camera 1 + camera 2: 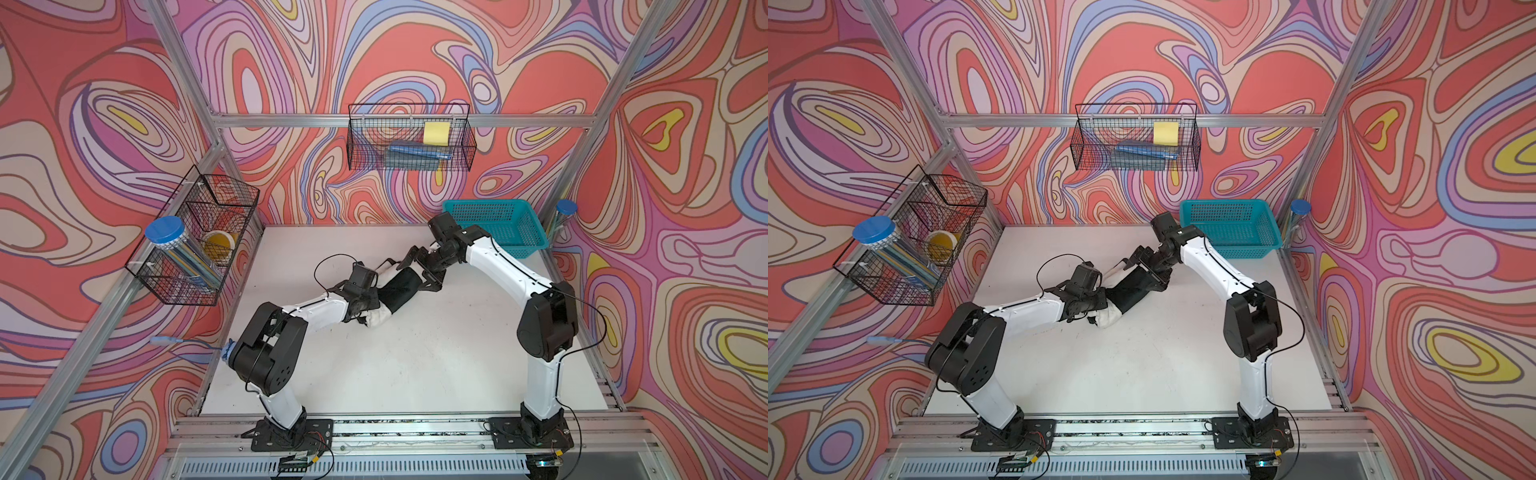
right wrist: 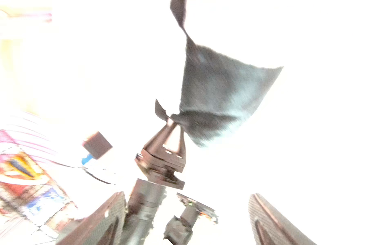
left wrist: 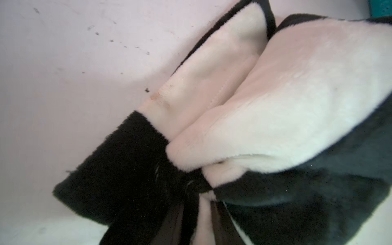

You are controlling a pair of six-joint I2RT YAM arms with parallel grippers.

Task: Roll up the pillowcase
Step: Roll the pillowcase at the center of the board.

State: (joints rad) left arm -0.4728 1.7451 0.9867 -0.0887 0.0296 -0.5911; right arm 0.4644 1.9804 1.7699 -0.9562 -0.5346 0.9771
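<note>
I see the pillowcase as a bunched roll on the table, near the teal basket, on its side toward the arm bases; left gripper narrow, pinching the roll's end farther from the basket (fabric sits between the fingers); right gripper jaws wide, holding nothing, by the basket-side end.
</note>
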